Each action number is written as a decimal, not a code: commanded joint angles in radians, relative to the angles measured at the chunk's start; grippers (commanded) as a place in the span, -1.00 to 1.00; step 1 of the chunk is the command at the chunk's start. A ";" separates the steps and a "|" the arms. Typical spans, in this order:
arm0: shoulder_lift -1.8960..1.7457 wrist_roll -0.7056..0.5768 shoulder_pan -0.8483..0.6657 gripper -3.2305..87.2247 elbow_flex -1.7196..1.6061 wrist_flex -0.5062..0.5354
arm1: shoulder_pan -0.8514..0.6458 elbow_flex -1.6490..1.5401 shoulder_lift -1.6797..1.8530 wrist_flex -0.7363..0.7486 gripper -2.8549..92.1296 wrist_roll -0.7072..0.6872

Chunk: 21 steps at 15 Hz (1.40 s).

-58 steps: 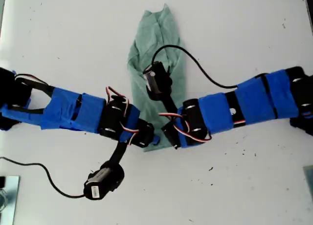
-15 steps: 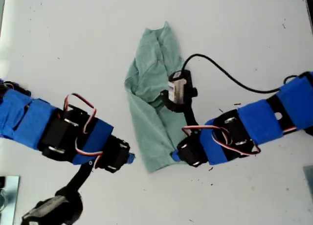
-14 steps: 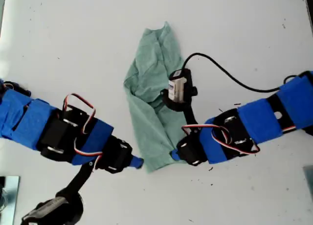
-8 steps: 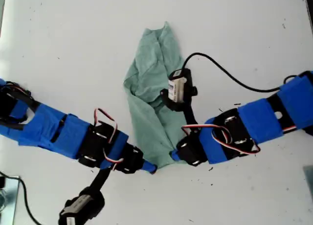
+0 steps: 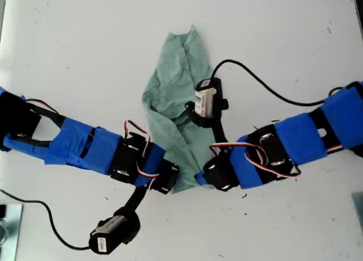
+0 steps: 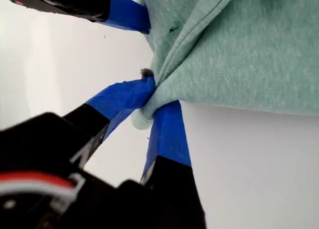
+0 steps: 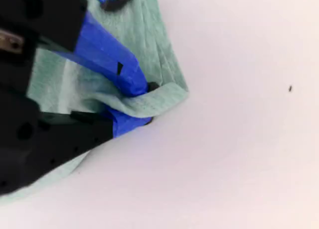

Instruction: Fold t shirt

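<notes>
T shirt: sage-green, lying bunched in a long narrow shape in the middle of the white surface, running from the far side to the near side of the exterior view.

Shirt, far end: a pointed tip, flat on the surface, with nothing touching it.

Shirt, near end: narrow, and both arms meet there, one from the exterior view's left and one from its right.

My first gripper: its blue-taped jaws are pressed together on a gathered corner of the shirt hem; the cloth fans out from the pinch.

My second gripper: its blue-taped jaws are clamped on a folded edge of the shirt, close to a corner that lies on the surface.

Which arm is which: I cannot tell this surely from the exterior view.

Cables: black, one curves over the surface toward the exterior view's right.
</notes>
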State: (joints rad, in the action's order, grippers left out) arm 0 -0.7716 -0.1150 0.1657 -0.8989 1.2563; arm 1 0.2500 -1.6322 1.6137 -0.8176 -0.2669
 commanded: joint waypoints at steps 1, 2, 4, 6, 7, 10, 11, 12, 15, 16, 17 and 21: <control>-0.092 -0.003 0.002 -0.93 -0.002 0.000 | 0.012 0.034 0.106 0.008 -0.93 -0.003; -0.183 -0.014 0.026 -0.93 -0.003 0.008 | 0.014 0.043 0.130 0.003 -0.93 -0.011; -0.359 -0.031 0.061 -0.93 -0.005 -0.002 | 0.014 0.127 0.167 -0.051 -0.93 -0.058; -0.477 -0.060 0.032 -0.93 -0.037 -0.002 | -0.035 0.146 0.209 -0.078 -0.93 -0.123; -0.494 -0.087 -0.009 -0.93 -0.043 0.015 | -0.083 0.141 0.236 -0.098 -0.93 -0.166; -0.548 -0.201 -0.195 -0.93 -0.049 0.037 | -0.311 0.061 0.314 -0.114 -0.93 -0.288; -0.548 -0.249 -0.264 -0.93 -0.049 0.041 | -0.387 0.015 0.327 -0.081 -0.93 -0.322; -0.545 -0.281 -0.318 -0.91 -0.049 0.048 | -0.453 -0.025 0.334 -0.049 -0.92 -0.348; -0.684 -0.351 -0.495 -0.25 -0.094 0.080 | -0.653 -0.149 0.476 0.032 -0.50 -0.390; -0.755 -0.368 -0.575 -0.21 -0.118 0.101 | -0.738 -0.328 0.641 0.189 -0.54 -0.382; -0.818 -0.371 -0.661 -0.19 -0.161 0.123 | -0.827 -0.485 0.810 0.232 -0.55 -0.321; -1.086 -0.377 -0.821 -0.20 -0.627 -0.021 | -0.979 -0.957 1.598 0.061 -0.56 -0.276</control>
State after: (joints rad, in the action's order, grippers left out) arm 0 -1.6997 -0.4924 -0.6366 -1.3744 1.3192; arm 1 -0.7072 -2.5387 2.9483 -0.6857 -0.5522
